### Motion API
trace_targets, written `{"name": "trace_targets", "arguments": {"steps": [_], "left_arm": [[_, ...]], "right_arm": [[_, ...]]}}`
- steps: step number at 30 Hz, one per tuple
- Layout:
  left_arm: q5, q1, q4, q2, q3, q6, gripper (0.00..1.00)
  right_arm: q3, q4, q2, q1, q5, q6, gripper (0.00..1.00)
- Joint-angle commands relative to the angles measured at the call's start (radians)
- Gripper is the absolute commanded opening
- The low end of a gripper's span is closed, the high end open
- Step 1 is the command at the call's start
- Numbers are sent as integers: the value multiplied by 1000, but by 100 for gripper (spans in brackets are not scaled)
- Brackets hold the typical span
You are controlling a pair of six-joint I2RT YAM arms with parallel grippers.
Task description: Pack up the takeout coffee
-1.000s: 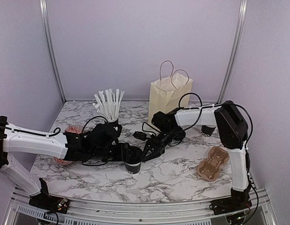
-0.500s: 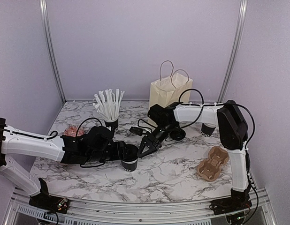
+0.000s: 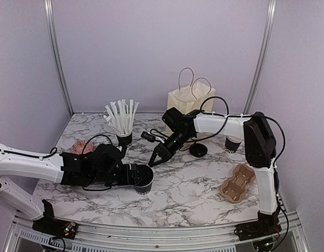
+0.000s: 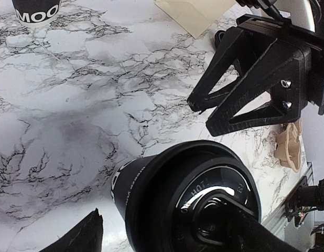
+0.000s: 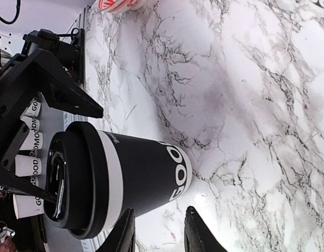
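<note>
Straddling takeout coffee [image 5: 141, 173], L hand [image 3: 141, 175] wide; R hand [image 4: 198, 114] narrow, empty (wrist cams only).

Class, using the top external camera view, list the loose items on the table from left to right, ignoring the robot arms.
red-patterned item → cup of straws → takeout coffee → paper bag → cardboard cup carrier. Left out for overlap: loose black lid, second black cup.
</note>
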Motion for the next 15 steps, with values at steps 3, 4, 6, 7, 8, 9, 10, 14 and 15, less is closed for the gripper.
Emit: {"name": "trace_targets", "arguments": {"steps": [3,4,6,7,8,9,10,14,15], "left_arm": [[-14,-3,-111,-46,-10,19,86],[-17,-3,-113,-50,-9,20,87],[-28,-3,-116,-59,-7,22,87],[-33,-3,-116,-62,-6,26,87],[-38,-3,-117,-63,-6,29,87],[-42,-3,-117,-65,-4,33,87],[-46,-3,-117,-66,-1,37,87],[-56,-2,-117,-66,15,47,86],[-61,-3,-117,-68,17,48,86]], "right_arm": [[-12,39,-33,7,72,-26,33],[-16,39,-41,7,76,-27,33],[-26,39,-54,7,84,-31,34],[-31,38,-59,7,89,-33,35],[-36,39,-63,5,94,-36,35],[-40,38,-67,3,99,-39,35],[-43,38,-68,1,103,-41,35],[-61,38,-82,-13,108,-47,35],[-66,39,-87,-18,108,-49,35]]}}
